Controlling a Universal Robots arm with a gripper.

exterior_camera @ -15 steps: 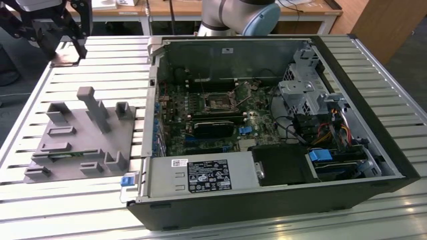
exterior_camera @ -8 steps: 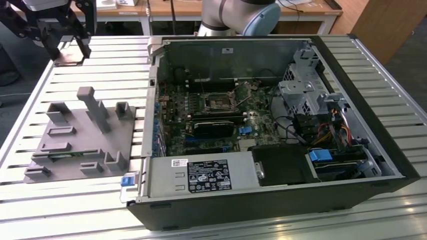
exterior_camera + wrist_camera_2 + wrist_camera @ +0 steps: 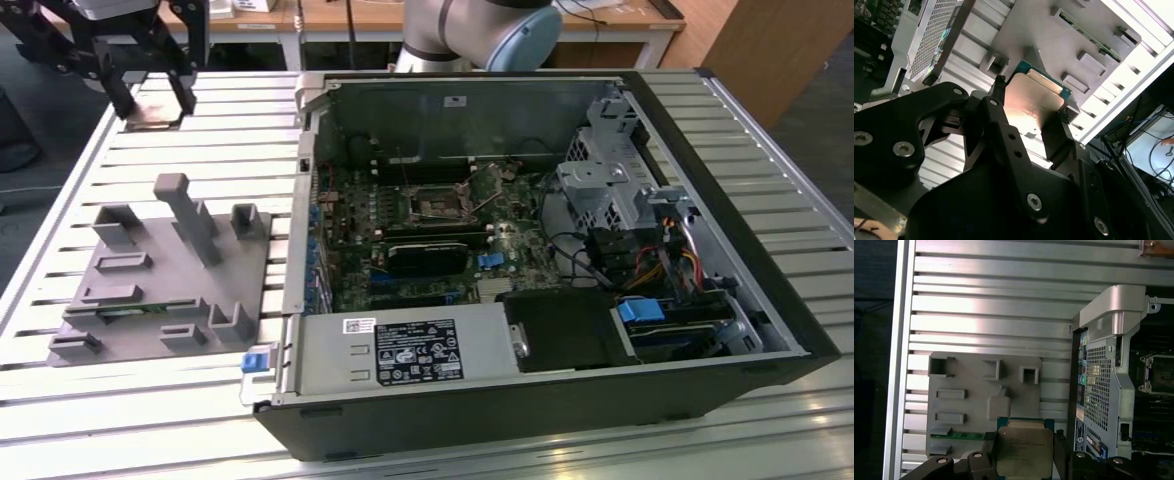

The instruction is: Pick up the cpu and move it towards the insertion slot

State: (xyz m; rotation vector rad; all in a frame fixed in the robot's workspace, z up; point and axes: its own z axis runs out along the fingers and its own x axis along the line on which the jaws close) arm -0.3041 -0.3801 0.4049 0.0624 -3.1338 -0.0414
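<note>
Pickup's done: the gripper (image 3: 150, 95), upper left of the exterior view, has its fingers (image 3: 999, 97) pinching the cpu (image 3: 1024, 450) by its edges, lifted above the grey fixture (image 3: 160, 275). The insertion slot (image 3: 438, 203), mid-frame inside the computer case (image 3: 747, 300), sits well apart, so most of the trip looks left.

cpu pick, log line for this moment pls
gripper: shut on cpu | cpu: lifted, above the slatted table, beside grey fixture | insertion slot: empty, in the open pc case

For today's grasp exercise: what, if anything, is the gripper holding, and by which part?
The gripper holds the cpu, its fingers clamped on two opposite edges, above the fixture.
</note>
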